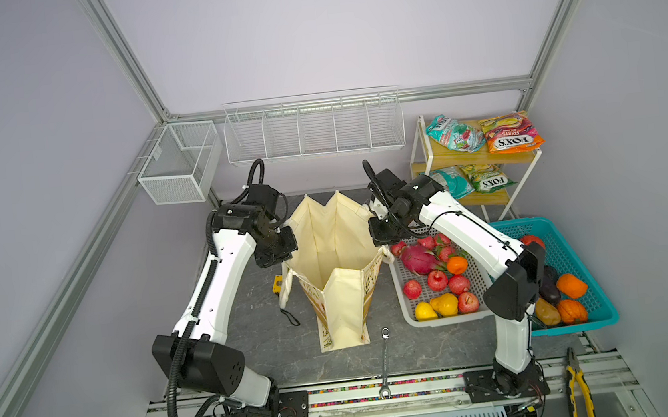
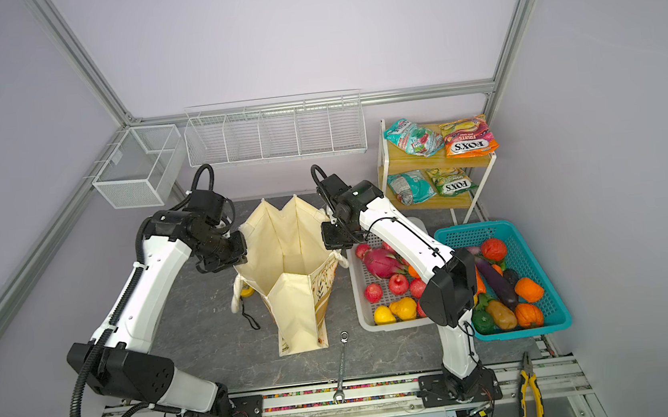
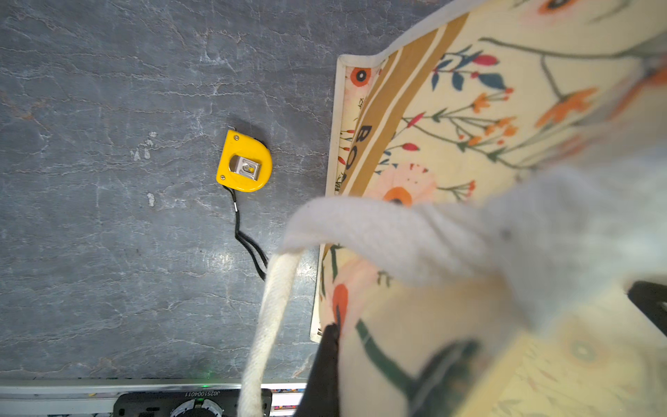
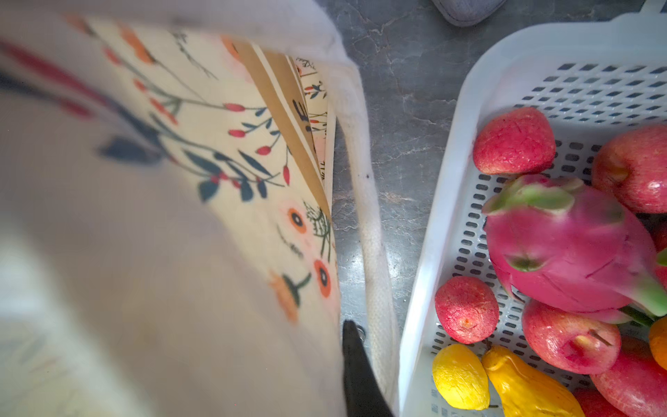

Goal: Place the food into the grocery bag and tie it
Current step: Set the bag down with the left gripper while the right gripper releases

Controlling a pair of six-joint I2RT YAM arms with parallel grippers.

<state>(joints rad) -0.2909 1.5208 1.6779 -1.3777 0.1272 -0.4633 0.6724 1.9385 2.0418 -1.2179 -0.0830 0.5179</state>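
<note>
The grocery bag stands open mid-table, nothing showing inside. My left gripper is shut on its left rim and my right gripper on its right rim. In the wrist views a black finger presses the floral cloth; the other finger is hidden only in the right one. Rope handles hang outside. Food lies in the grey basket: a dragon fruit, apples, yellow pieces. More fills the teal basket. Snack packets sit on the shelf.
A yellow tape measure lies left of the bag. A wrench lies in front of it and pliers at the front right. Wire racks and a mesh box hang on the back walls.
</note>
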